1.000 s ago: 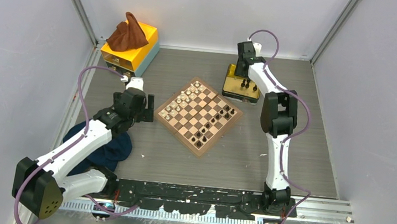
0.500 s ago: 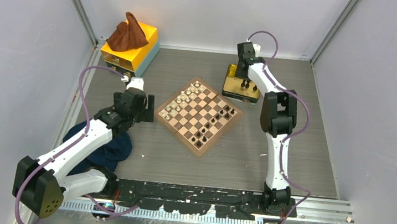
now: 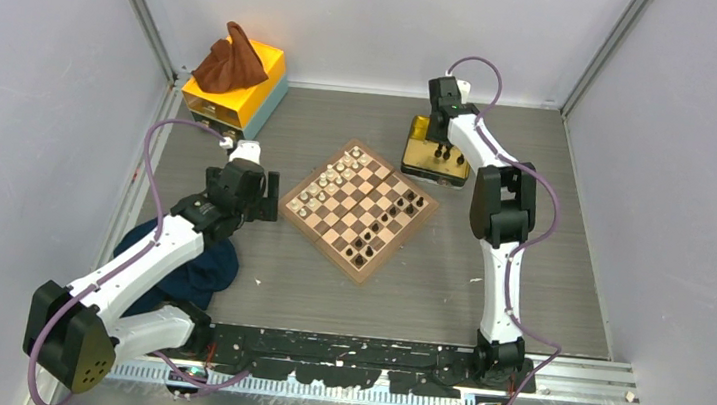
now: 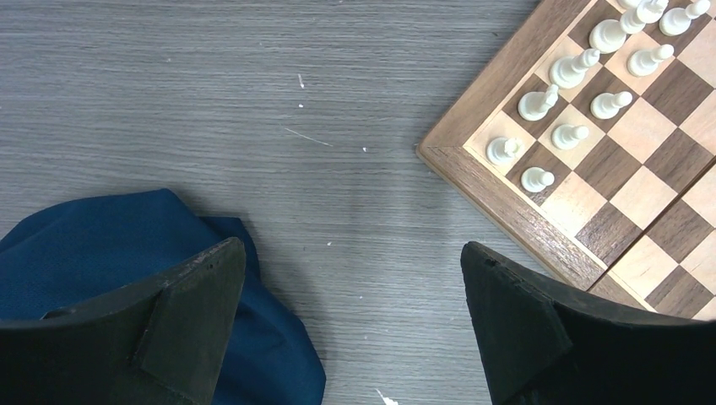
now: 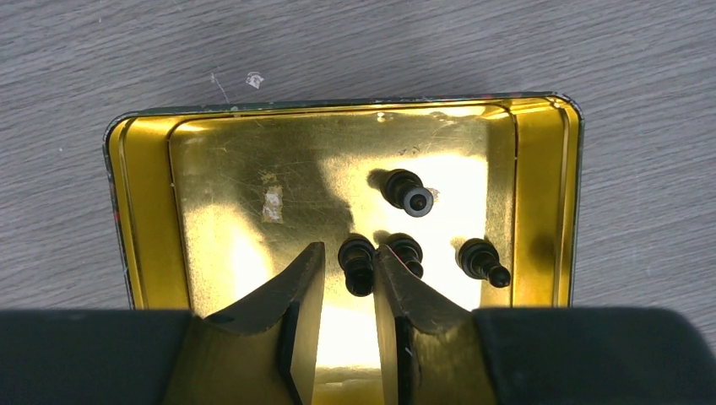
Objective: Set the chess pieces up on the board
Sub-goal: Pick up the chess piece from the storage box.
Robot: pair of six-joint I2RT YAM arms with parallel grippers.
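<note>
Right wrist: straddling tiny black chess piece with right pincer inside shiny gold rectangular tin, lined up for pick; cannot tell if clenched. Three more black pieces alongside. Small brown-and-tan wooden chessboard on counter, just beside tin. Left pincer released, parked off-board, probably for clearance.

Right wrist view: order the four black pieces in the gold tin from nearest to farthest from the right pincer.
1. enclosed piece: between the fingers of the right pincer.
2. adjacent piece: just outside the fingers, on the view's right.
3. ring-topped piece: farther up the tin.
4. rightmost piece: near the tin's right wall.
</note>
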